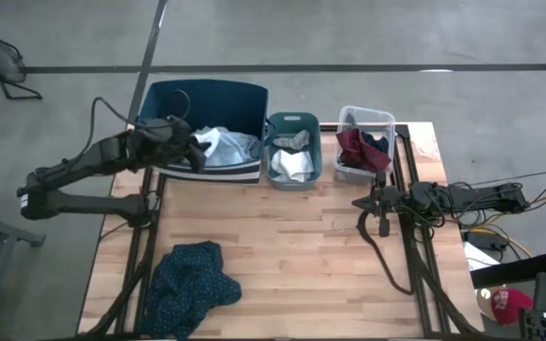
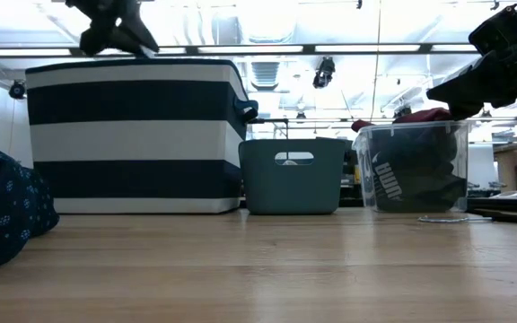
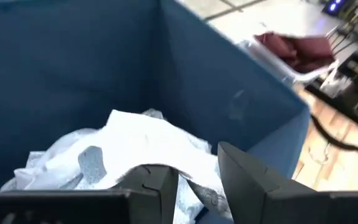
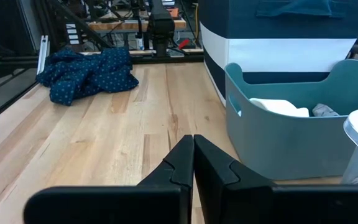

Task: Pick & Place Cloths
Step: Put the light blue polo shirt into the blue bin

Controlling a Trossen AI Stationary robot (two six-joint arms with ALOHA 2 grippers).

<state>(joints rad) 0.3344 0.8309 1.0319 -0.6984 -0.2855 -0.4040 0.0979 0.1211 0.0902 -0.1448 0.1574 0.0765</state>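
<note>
A pale blue-grey cloth (image 1: 227, 147) (image 3: 142, 140) lies crumpled inside the large navy-and-white striped bin (image 1: 207, 87) (image 2: 133, 135). My left gripper (image 1: 200, 152) (image 3: 197, 165) (image 2: 119, 31) hovers above that bin's rim, open, with part of the cloth between its fingertips. A dark teal patterned cloth (image 1: 192, 284) (image 4: 86, 71) lies bunched on the table near the near-left corner. The small teal bin (image 1: 271, 166) holds white (image 1: 294, 166) and grey pieces. Maroon cloth (image 1: 354, 147) lies in the clear bin (image 1: 368, 114). My right gripper (image 1: 358, 202) (image 4: 193, 146) waits shut at the table's right side.
The three bins stand in a row along the table's far edge. Bare wooden tabletop (image 1: 292, 246) stretches between the bins and the near edge. Black cables (image 1: 382, 251) lie on the table near the right arm.
</note>
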